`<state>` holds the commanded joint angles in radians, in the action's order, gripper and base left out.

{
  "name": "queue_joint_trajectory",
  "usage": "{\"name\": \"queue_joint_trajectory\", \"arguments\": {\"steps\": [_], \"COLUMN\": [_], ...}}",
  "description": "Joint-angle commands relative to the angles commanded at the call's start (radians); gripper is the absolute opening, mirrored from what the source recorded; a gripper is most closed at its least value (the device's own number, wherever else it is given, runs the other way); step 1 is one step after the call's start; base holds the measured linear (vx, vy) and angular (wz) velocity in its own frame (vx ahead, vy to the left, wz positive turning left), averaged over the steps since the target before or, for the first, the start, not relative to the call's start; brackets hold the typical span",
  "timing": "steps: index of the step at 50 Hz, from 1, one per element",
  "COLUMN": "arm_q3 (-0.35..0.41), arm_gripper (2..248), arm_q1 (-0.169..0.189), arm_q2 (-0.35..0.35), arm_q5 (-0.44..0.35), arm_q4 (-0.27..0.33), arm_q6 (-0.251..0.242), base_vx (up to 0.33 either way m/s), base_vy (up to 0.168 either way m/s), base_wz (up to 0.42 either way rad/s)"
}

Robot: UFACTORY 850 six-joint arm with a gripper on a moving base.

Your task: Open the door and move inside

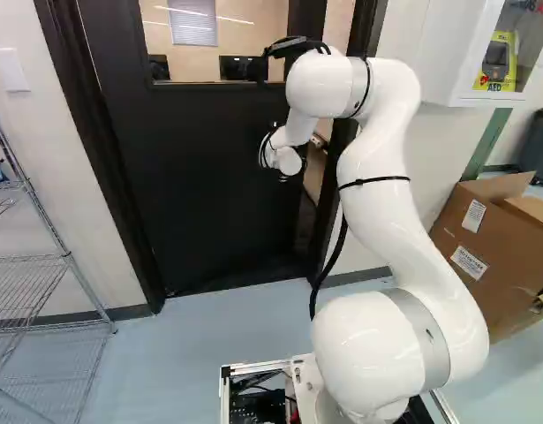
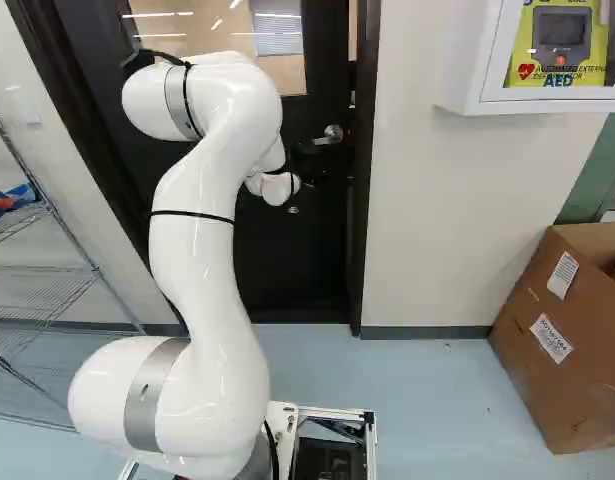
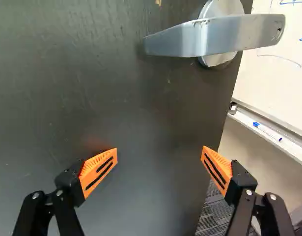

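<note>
Left base view: one white arm (image 1: 377,194) rises in the foreground, right of the middle, its wrist bent towards one dark door (image 1: 200,168). One wire shelving unit (image 1: 41,291) stands to the left of the door; to the right are one open cardboard box (image 1: 483,238) and one wall cabinet (image 1: 434,53) containing one AED (image 1: 496,62). Wrist view: the tool (image 3: 159,152) has its two fingers wide apart, each with one orange pad, gripping nothing. Ahead lies the door's face, bearing one metal lever handle (image 3: 214,37) near its free edge, clear of both fingers. The door stands ajar, a gap showing between that edge and the frame (image 1: 346,159) in the left base view. Beyond, the wrist view shows one whiteboard (image 3: 268,73) and one blue-capped marker (image 3: 267,132) on its tray (image 3: 288,152).
</note>
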<state>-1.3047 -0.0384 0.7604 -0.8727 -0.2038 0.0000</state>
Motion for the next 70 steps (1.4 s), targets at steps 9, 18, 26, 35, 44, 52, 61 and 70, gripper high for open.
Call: {"name": "queue_joint_trajectory", "arguments": {"steps": [9,18,26,35,44,52,61,70], "arm_q3": [-0.057,-0.116,-0.166,-0.220,-0.271,-0.316,-0.367,-0.412], "arm_gripper": [247,247,247,247,247,247,247,247], "arm_q1": [-0.011,-0.023,-0.032,-0.043,-0.053,-0.063,-0.073,-0.082], "arm_q2": [0.041,0.081,0.117,0.154,0.189,0.219,0.254,0.284], "arm_q5": [0.000,0.000,0.000,0.000,0.000,0.000,0.000,0.000], "arm_q4": [0.000,0.000,0.000,0.000,0.000,0.000,0.000,0.000], "arm_q6": [0.000,0.000,0.000,0.000,0.000,0.000,0.000,0.000], "base_vx": [0.000,0.000,0.000,0.000,0.000,0.000,0.000,0.000], "base_vy": [0.000,0.000,0.000,0.000,0.000,0.000,0.000,0.000], "base_wz": [0.000,0.000,0.000,0.000,0.000,0.000,0.000,0.000]}}
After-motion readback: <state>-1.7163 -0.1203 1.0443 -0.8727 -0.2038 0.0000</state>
